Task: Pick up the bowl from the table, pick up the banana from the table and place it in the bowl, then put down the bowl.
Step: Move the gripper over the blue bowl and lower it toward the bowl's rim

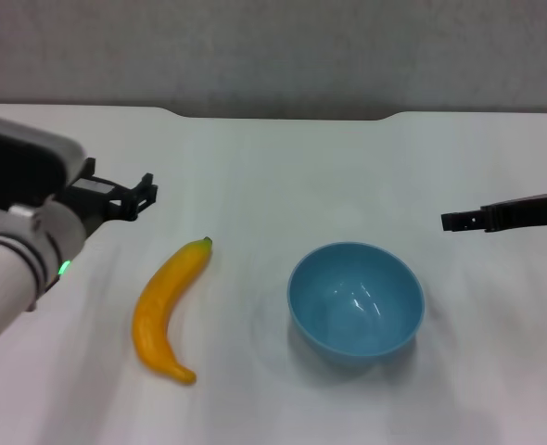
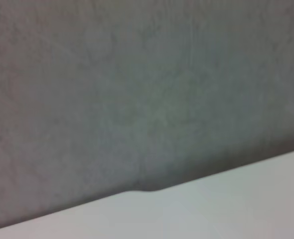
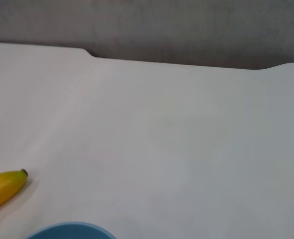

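A light-blue bowl (image 1: 356, 299) stands upright and empty on the white table (image 1: 283, 176), right of centre. A yellow-orange banana (image 1: 167, 309) lies on the table to its left, its dark stem tip pointing to the far side. My left gripper (image 1: 142, 197) hovers above the table beyond and left of the banana, apart from it. My right gripper (image 1: 448, 222) hovers right of and beyond the bowl, apart from it. The right wrist view shows the banana's stem end (image 3: 6, 186) and the bowl's rim (image 3: 72, 230). Neither gripper holds anything.
The table's far edge has a shallow notch (image 1: 283, 117) with a grey wall behind it. The left wrist view shows only the wall and the table's edge (image 2: 147, 191).
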You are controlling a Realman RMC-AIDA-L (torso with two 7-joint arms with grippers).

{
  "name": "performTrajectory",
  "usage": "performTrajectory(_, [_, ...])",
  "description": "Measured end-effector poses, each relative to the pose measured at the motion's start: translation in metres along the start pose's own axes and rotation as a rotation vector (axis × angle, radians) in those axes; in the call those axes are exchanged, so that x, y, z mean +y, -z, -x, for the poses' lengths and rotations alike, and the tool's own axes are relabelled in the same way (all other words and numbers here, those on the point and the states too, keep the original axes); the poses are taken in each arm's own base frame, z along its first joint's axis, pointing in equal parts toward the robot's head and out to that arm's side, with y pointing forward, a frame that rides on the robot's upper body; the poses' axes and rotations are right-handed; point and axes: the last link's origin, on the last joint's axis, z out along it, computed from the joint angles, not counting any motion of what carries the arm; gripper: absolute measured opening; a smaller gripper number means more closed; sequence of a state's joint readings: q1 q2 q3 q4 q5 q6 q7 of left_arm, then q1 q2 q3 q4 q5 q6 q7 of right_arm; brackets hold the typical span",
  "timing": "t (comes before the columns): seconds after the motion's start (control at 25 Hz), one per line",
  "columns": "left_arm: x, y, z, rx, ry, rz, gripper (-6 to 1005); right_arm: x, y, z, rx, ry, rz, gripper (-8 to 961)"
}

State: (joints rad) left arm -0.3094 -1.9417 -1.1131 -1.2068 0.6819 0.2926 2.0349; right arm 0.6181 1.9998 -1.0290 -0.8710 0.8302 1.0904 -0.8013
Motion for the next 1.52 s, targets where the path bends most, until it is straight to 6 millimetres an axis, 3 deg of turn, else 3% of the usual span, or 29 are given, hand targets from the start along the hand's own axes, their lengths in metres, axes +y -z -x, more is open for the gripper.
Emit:
performTrajectory(0.2, [0.012,-0.004,-0.005,-0.138,-0.058,-0.041,817,0.005,-0.006,0.003,0.003,0.018,0.002,759])
performTrajectory(0.48, [0.024,-0.007,-0.015,-0.265,0.007,0.021,817,0.012,-0.02,0.0,0.025,0.016,0.013,759])
performTrajectory(0.68, [0.02,-0.01,-0.021,-0.332,0.033,0.02,817,0.031,-0.039,0.0,0.043,0.033,0.053,760])
performTrajectory(1.04, [0.015,-0.01,-0.018,-0.346,0.044,0.006,818,0.05,-0.053,-0.018,0.103,0.038,0.082,760])
performTrajectory(1.52, [0.014,-0.011,-0.014,-0.352,0.046,0.007,818,0.045,-0.057,-0.028,0.132,-0.003,0.058,747])
